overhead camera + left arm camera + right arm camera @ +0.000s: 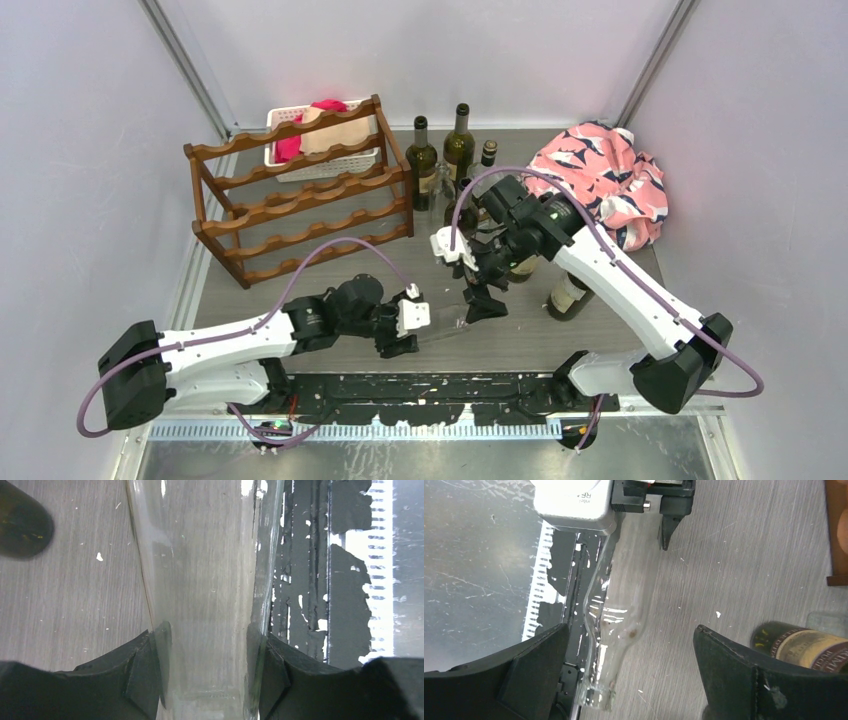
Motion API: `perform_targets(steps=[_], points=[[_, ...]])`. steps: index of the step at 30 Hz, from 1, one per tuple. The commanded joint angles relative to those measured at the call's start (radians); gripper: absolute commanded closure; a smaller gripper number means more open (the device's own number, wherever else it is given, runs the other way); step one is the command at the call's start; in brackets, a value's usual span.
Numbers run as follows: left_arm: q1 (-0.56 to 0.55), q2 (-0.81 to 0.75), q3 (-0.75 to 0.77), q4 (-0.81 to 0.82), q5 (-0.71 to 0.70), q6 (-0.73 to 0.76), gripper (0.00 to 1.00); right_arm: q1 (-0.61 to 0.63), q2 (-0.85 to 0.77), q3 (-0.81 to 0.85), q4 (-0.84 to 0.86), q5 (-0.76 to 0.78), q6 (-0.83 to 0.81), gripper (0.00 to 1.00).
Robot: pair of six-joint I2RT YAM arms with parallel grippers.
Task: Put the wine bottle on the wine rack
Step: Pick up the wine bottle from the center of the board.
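Left gripper (207,675) clasps clear wine bottle (205,580) by table's (520,340) front edge; right gripper (631,630) gapes around its neck; wine rack (300,190) well apart.

We found the top view bright and evenly lit from above, sharp throughout, with only short, soft shadows on the table (520,345) around the clear wine bottle (447,322), whose glass almost vanished against the grey surface. In the left wrist view the bottle looked milky and smeared, the dark bottle end (22,522) up and left of it was out of focus, and the left gripper (207,645) clasping it was a blurred black mass. In the right wrist view white glare streaked the bottle's shoulder and neck, the white strip (536,580) left of it was washed out, and the right gripper (629,630) on either side of it was dark and soft.
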Motion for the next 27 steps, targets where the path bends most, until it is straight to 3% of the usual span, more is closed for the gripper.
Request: perform_targets(steps=[1, 13, 20, 24, 27], points=[[0.021, -0.020, 0.051, 0.085, 0.088, -0.074, 1.00, 0.042, -0.004, -0.053, 0.128, 0.068, 0.093, 0.00], [0.063, -0.017, 0.087, 0.044, 0.113, -0.120, 1.00, 0.102, -0.002, -0.145, 0.244, 0.087, 0.191, 0.00], [0.073, -0.034, 0.093, 0.036, 0.121, -0.126, 1.00, 0.134, 0.021, -0.178, 0.307, 0.133, 0.233, 0.09], [0.075, -0.045, 0.087, 0.036, 0.121, -0.130, 1.00, 0.140, 0.024, -0.175, 0.319, 0.138, 0.253, 0.23], [0.075, -0.053, 0.081, 0.036, 0.114, -0.131, 1.00, 0.140, 0.026, -0.176, 0.324, 0.126, 0.265, 0.51]])
